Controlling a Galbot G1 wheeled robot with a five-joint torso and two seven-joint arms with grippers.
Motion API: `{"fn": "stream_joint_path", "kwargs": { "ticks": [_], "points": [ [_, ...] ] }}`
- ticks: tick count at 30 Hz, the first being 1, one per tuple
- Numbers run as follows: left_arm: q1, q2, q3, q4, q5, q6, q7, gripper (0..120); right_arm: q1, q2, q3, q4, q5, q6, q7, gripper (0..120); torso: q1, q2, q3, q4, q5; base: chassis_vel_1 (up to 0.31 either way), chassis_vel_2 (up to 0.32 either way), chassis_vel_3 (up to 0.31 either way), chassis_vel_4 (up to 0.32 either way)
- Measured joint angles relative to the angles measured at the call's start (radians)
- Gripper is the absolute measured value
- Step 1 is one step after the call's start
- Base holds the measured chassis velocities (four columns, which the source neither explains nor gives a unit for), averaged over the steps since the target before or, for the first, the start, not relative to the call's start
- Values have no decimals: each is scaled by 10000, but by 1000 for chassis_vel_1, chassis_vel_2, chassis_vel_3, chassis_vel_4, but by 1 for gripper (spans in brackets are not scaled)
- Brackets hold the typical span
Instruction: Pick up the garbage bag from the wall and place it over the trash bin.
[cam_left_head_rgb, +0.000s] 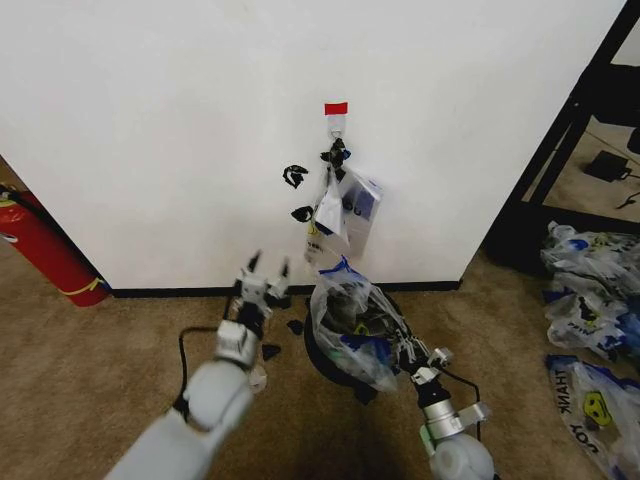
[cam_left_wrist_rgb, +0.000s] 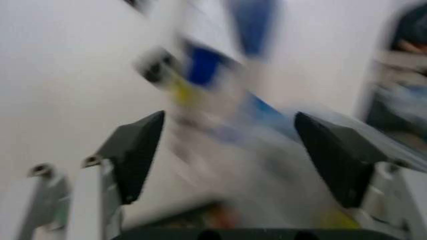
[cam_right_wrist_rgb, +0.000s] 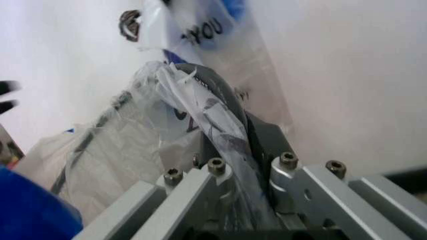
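Observation:
The garbage bag (cam_left_head_rgb: 345, 315), see-through with blue handles, is draped over the round black trash bin (cam_left_head_rgb: 316, 356), which stands on the carpet in front of the wall (cam_left_head_rgb: 180, 120). My right gripper (cam_left_head_rgb: 412, 352) is at the bin's right side, shut on a fold of the bag. In the right wrist view the crumpled garbage bag (cam_right_wrist_rgb: 133, 145) runs between the fingers of the right gripper (cam_right_wrist_rgb: 230, 155), beside the bin's black rim (cam_right_wrist_rgb: 217, 85). My left gripper (cam_left_head_rgb: 265, 272) hovers open to the left of the bin, near the wall. The left gripper (cam_left_wrist_rgb: 230, 120) holds nothing.
A bunch of other bags (cam_left_head_rgb: 345, 205) hangs from a hook under a red tape strip (cam_left_head_rgb: 336, 108). A red fire extinguisher (cam_left_head_rgb: 45, 250) leans at the far left. More plastic bags (cam_left_head_rgb: 590, 300) lie on the floor at right, by a black shelf frame (cam_left_head_rgb: 560, 140).

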Motion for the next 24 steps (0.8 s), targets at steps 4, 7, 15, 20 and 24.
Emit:
{"fn": "stream_joint_path", "kwargs": {
  "ticks": [4, 7, 15, 20, 24],
  "points": [
    [930, -218, 736, -498, -733, 752, -169, 98, 158, 153, -12, -86, -1028, 474, 323, 1, 0, 0, -1, -5, -1, 0, 0, 0, 0],
    [995, -304, 918, -439, -773, 896, -142, 98, 141, 135, -14, -54, -1187, 517, 321, 1, 0, 0, 0, -6, 0, 0, 0, 0, 0],
    [358, -224, 1046, 433, 1647, 775, 673, 99, 58, -15, 14, 69, -1381, 531, 217, 1, 0, 0, 1, -8, 0, 0, 0, 0, 0],
    [235, -247, 1014, 527, 2398, 1053, 863, 84, -5, -50, 46, 75, -1441, 601, 79, 1, 0, 0, 1, -6, 0, 0, 0, 0, 0],
    [263, -187, 979, 514, 2744, 1162, 1488, 73, -2, -95, 49, 75, -1457, 606, 31, 1, 0, 0, 1, -6, 0, 0, 0, 0, 0]
  ]
}}
